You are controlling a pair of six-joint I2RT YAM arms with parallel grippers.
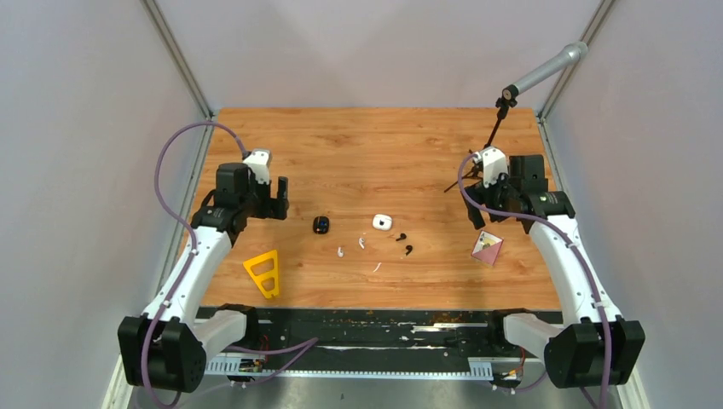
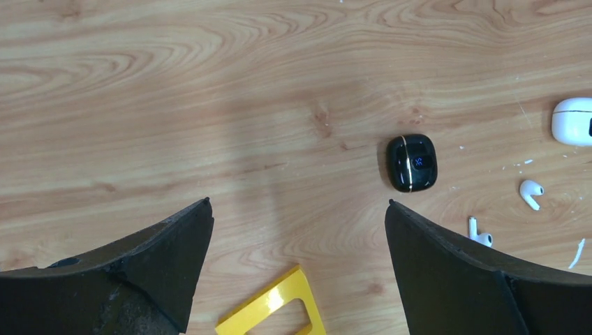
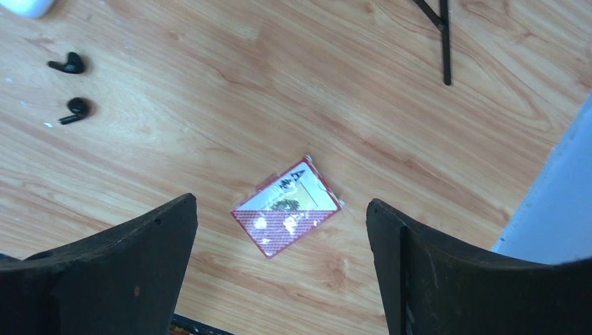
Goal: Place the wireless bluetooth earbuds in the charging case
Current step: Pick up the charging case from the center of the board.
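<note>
Left tool [image 2: 298, 202] fills the lower frame of its wrist view, jaws wide, holding nothing. Right tool [image 3: 280, 200] is likewise wide and empty, above a red card [image 3: 286, 207].

Nothing inserted yet. Two white earbuds [image 2: 531, 193] lie loose on the table [image 2: 139, 105] at right of frame, near the black case [image 2: 412, 162]; white case [image 2: 574, 121] at the upper right edge. Two black earbuds [image 3: 68, 64] lie loose, upper left of the right wrist view.

All four left to seat. Black case looks shut and likely needs opening first. Yellow frame [image 2: 269, 307] at bottom centre.
</note>
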